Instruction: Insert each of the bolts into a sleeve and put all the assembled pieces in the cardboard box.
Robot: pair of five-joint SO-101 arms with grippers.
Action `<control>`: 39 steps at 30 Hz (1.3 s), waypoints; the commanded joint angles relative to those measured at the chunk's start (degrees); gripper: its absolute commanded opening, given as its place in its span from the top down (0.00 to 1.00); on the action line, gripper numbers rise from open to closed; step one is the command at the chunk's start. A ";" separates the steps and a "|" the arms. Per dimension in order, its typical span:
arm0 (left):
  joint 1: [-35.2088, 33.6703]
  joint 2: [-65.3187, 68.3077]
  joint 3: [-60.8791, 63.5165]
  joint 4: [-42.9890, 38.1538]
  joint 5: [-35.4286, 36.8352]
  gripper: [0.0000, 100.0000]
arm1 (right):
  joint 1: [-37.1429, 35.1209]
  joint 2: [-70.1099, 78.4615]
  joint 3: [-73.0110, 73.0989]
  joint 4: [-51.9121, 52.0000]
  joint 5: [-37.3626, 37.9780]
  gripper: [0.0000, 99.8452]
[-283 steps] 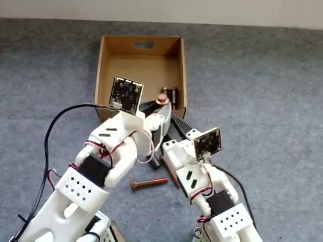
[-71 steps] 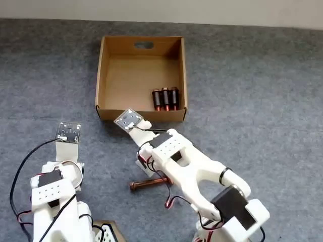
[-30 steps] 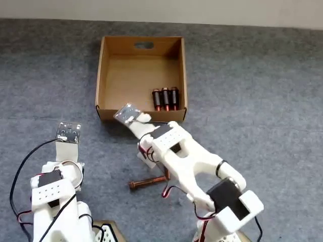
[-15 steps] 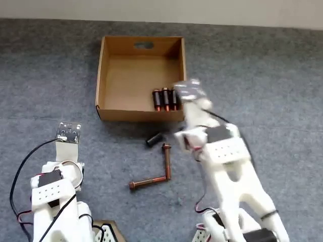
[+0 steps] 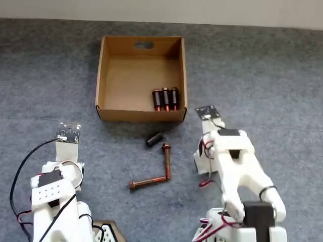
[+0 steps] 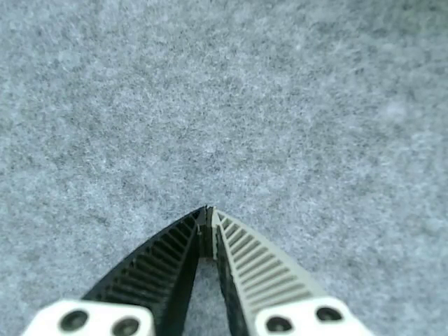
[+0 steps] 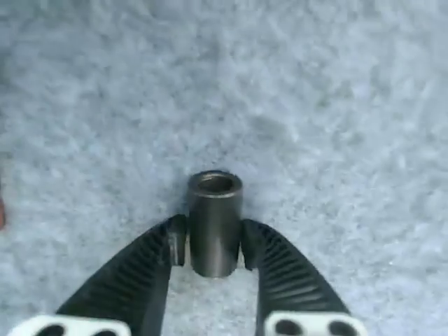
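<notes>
We had swung our right gripper (image 7: 212, 241) clear of the two loose bolts (image 5: 166, 161), its fingers (image 7: 150, 266) open with a sleeve (image 7: 214, 210) between them, likely ready for a bolt; our left gripper (image 6: 208, 213) sat fingers together, empty.

Two white moulded arms here: the left arm (image 5: 55, 196) trails black and red cables, and the right arm (image 5: 234, 166) shows red wires (black motor blocks too). The left gripper (image 6: 208, 213) pairs one black ribbed finger with one pale, while the right gripper (image 7: 213, 241) has both black.
</notes>
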 commanded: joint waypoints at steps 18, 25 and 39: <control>-0.13 -0.31 -0.13 -0.70 -0.26 0.99 | 0.84 4.53 -8.66 1.27 11.34 0.84; -0.13 -0.31 -0.13 -0.70 -0.26 0.99 | 1.01 3.74 -4.62 -6.55 10.99 1.00; -0.13 -0.31 -0.13 -0.70 -0.26 0.99 | 0.92 -39.69 7.43 2.59 5.10 0.99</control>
